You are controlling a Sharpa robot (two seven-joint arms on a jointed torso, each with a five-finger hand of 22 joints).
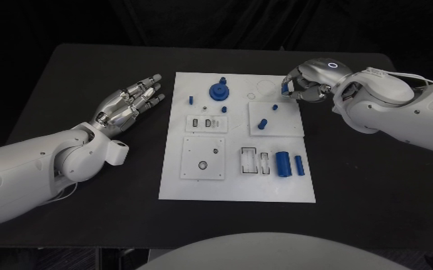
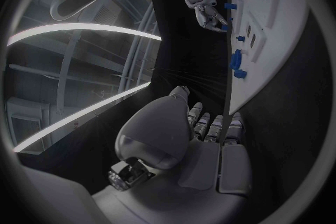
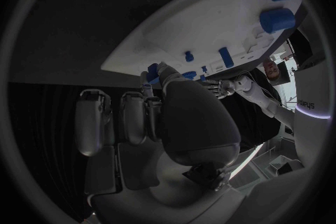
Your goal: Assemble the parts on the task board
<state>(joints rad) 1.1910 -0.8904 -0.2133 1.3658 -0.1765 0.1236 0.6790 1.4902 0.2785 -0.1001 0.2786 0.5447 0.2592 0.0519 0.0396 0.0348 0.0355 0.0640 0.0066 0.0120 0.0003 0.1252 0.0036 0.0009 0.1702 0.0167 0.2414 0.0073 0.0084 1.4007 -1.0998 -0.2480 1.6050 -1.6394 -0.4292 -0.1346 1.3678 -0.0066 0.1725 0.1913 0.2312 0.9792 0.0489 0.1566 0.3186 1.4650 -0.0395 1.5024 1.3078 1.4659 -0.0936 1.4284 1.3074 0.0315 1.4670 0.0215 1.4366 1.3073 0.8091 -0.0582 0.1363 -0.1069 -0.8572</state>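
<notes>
My right hand pinches a small blue part at the task board edge; it looks light, stiff, slippery, so I'd grip its sides.

Your head view is dim overall: the black table and backdrop swallow light, while the white task board reads bright and evenly lit, details crisp, shadows faint. Both wrist views bow straight edges and darken toward the rim. In the left wrist view, bright ceiling strips glare; near fingers look slightly soft.
</notes>
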